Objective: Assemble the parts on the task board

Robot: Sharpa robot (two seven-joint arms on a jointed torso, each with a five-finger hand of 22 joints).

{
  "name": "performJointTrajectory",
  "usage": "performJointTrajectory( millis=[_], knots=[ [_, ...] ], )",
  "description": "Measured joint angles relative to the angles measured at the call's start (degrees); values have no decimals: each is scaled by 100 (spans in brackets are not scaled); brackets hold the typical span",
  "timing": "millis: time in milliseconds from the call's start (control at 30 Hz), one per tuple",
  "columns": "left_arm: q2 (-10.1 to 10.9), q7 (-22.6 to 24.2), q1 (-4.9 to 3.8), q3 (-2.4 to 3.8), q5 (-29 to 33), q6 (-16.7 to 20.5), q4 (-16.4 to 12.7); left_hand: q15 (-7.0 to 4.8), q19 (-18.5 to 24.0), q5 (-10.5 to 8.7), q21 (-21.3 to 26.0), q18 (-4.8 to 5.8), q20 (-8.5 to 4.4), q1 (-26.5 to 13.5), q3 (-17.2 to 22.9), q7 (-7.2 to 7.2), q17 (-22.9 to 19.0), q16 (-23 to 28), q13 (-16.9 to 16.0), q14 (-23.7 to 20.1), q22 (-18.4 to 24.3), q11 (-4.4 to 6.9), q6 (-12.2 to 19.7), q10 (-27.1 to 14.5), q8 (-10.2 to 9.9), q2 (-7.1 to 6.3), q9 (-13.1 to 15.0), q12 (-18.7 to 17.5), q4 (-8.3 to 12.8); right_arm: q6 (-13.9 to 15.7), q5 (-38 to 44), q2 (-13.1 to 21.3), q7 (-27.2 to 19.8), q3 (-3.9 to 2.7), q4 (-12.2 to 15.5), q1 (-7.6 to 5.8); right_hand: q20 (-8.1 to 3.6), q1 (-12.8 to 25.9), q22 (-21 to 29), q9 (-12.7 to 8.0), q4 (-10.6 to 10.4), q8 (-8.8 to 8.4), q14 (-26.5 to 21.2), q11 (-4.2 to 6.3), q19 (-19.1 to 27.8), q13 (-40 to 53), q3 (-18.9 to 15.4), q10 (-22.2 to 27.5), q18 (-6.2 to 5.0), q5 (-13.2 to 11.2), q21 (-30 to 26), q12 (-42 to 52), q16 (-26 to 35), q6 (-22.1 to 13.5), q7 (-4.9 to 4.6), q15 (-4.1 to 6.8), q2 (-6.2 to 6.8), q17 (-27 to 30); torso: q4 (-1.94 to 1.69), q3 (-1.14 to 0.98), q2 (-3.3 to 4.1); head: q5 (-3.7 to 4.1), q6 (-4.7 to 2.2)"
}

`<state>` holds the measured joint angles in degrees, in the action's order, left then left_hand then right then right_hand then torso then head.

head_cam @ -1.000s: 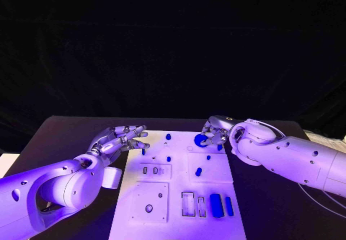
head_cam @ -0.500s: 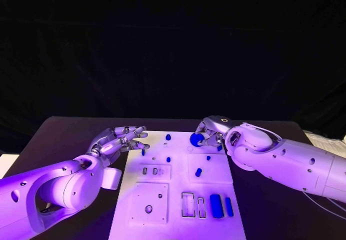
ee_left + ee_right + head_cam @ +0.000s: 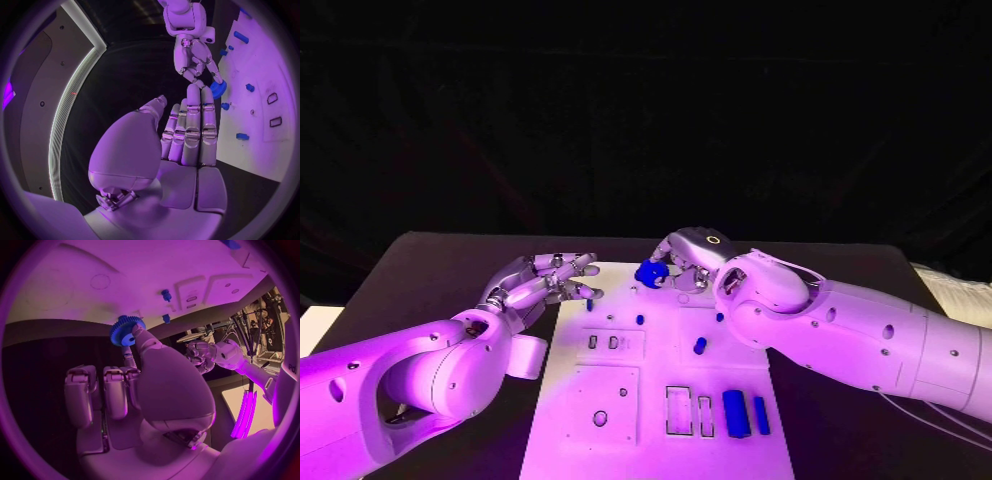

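Observation:
The white task board (image 3: pixel 730 368) lies in the middle of the black table. My right hand (image 3: pixel 684 261) hovers over the board's far edge and pinches a blue toothed gear (image 3: pixel 651 273) between thumb and a finger. The right wrist view shows the gear (image 3: pixel 125 332) at the fingertips, just off the board (image 3: pixel 75 275). My left hand (image 3: pixel 544 281) is at the board's far left corner, fingers stretched out, holding nothing. In the left wrist view my left hand (image 3: pixel 187 134) points toward the right hand (image 3: pixel 195 59) and the gear (image 3: pixel 218 89).
On the board lie small blue pegs (image 3: pixel 698 345), (image 3: pixel 639 318) and two long blue bars (image 3: pixel 734 412) at the near right, beside rectangular slots (image 3: pixel 676 409). A square plate with a round hole (image 3: pixel 600 417) sits near left. Black table (image 3: pixel 430 275) surrounds the board.
My right hand has carried the gear leftward along the board's far edge, toward the left hand. The left hand has hardly moved.

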<state>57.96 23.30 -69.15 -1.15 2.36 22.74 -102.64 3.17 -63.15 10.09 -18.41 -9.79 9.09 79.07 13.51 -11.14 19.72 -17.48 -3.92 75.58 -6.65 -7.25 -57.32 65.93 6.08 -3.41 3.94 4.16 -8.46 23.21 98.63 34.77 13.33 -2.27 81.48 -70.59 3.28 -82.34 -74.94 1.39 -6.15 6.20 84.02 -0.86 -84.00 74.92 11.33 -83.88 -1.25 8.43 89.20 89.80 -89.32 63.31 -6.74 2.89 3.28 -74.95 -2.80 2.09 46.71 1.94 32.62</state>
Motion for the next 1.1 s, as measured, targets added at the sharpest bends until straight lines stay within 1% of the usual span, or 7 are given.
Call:
performJointTrajectory(
  millis=[433, 767, 867, 900, 933, 967, 1100],
  knots=[
    [-24, -11, 0, 0, 1, -17, 5, 0, 0, 0, 0, 0, 0, 0, 0, 0, 13, 0, 0, 0, 0, 0, 0, 0, 0, 0, 0, 0, 0, -16, 70, -467, 27, 115, -332, 104, 0, 148, 1, 0, 24, -32, 0, -1, 0, -1, 41, -1, 0, -34, 0, 0, 0, 0, 0, -1, 41, 1, 5, -7, 5, -66, 44],
    [-35, -18, 0, 0, 1, -22, 7, 0, 0, 0, 0, 0, 0, 0, 0, 0, 12, 0, 0, 0, -1, 0, 0, 0, 0, 0, 0, 0, 0, -146, 68, -601, 24, 123, -539, 138, 1, 289, 2, 0, -63, -134, 0, -7, 0, -1, 164, -6, -1, -99, 0, 0, 0, 0, 0, -1, 78, 2, 13, -11, 5, -91, 69],
    [-36, -20, 0, 0, 1, -23, 10, 0, 0, 0, 0, 0, 0, 0, 0, 0, 12, 0, 0, 0, 0, 0, 0, 0, 0, 0, 0, 0, 0, -148, 63, -625, 18, 122, -578, 141, 3, 424, 2, 1, -70, -235, 2, -81, 0, -1, 199, -15, -1, -201, 0, -69, 0, -3, -3, -33, 115, 2, 15, -13, 5, -102, 70],
    [-36, -20, 0, 0, 1, -23, 10, 0, 0, 0, 0, 0, 0, 0, 0, 0, 12, 0, 0, 0, -1, 0, 0, 0, 0, 0, 0, 0, 0, -149, 62, -634, 17, 122, -591, 143, 28, 478, 2, 11, -72, -250, 1, -114, 0, -2, 201, -5, 0, -265, 0, -101, 0, -49, -40, -70, 119, 2, 15, -13, 5, -102, 70],
    [-36, -20, 0, 0, 1, -23, 11, 0, 0, 0, 0, 0, 0, 0, 0, 0, 12, 0, 0, 0, -1, 0, 0, 0, 0, 0, 0, 0, 0, -151, 60, -641, 16, 124, -602, 146, 76, 541, 2, 224, -78, -251, -3, -159, 2, -2, 221, -11, -1, -372, 0, -158, 0, -211, -87, -109, 134, 2, 15, -13, 5, -103, 70],
    [-36, -21, 0, 0, 1, -23, 11, 0, 0, 0, 0, 0, 0, 0, 0, 0, 12, 0, 0, 0, -1, 0, 0, 0, 0, 0, 0, 0, 0, -154, 59, -648, 15, 128, -614, 150, 85, 570, 2, 278, -90, -251, -3, -198, 0, -1, 233, -10, -1, -439, 0, -192, 0, -359, -116, -123, 164, 2, 15, -13, 5, -103, 70],
    [-37, -23, 0, 0, 1, -24, 11, 0, 0, 0, 0, 0, 0, 0, 0, 0, 12, 0, 0, 0, -1, 0, 0, 0, 0, 0, 0, 0, 0, -177, 49, -659, 15, 139, -669, 160, 180, 842, 2, 230, -258, -268, -3, -267, 0, -2, 72, 2, -1, -513, 0, -315, 0, -860, -200, -218, 326, 2, 16, -13, 4, -103, 70]
  ],
)
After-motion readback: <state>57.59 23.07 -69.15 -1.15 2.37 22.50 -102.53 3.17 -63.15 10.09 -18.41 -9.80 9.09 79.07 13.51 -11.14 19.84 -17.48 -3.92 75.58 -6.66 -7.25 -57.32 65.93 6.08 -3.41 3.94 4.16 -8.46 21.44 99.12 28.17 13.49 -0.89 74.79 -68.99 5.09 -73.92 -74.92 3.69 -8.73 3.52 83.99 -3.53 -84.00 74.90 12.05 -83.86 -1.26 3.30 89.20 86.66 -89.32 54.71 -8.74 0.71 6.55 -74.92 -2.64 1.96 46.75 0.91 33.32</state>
